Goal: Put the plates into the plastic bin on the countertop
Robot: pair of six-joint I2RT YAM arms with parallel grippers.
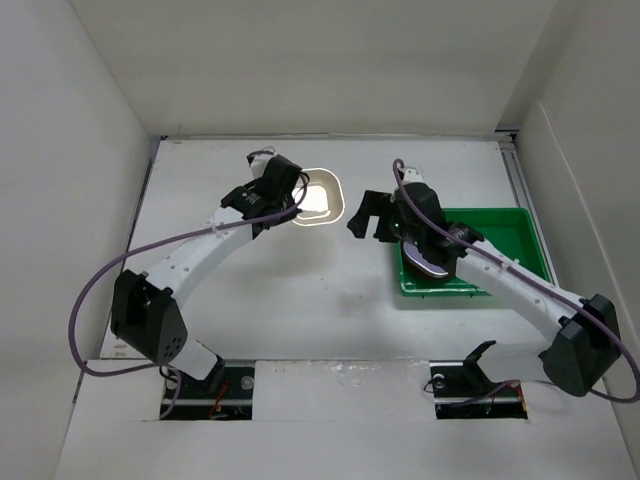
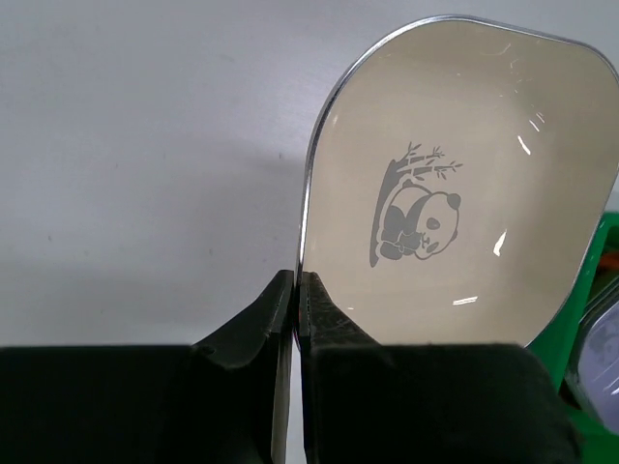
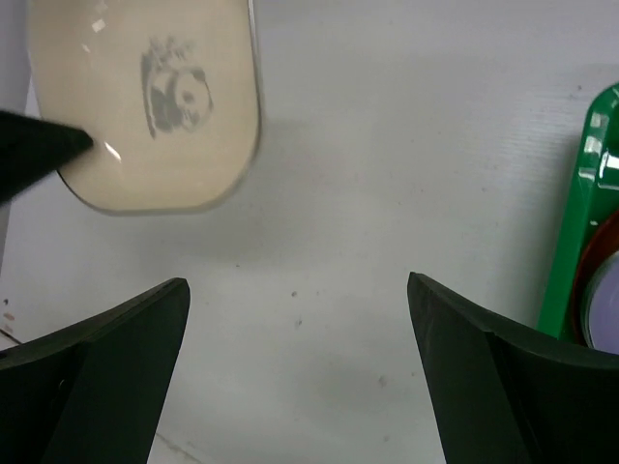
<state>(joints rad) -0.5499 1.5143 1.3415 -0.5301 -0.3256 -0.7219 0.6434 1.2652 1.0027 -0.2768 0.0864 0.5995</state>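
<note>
- The left arm rises from its base at the near edge of the countertop, slopes forward, and turns right at the wrist.
- The right arm rises from its base at the near right and slants forward and left over the green bin.
- The right pincer hovers above the bare countertop with its jaws spread wide and nothing between them.
- The green bin lies just to the right of this pincer and partly under its arm; the wrist view shows its left wall.
- Inside that wall are the edge of a red-orange plate and a lavender plate, which also shows below the arm.
- The left pincer is clamped shut on the near rim of the cream plate, one finger on each face.
- The cream plate extends forward and right of that pincer, well left of the bin.
- From the right pincer, the cream plate is ahead and to the left.
- Its centre bears a grey panda drawing with bamboo.
</note>
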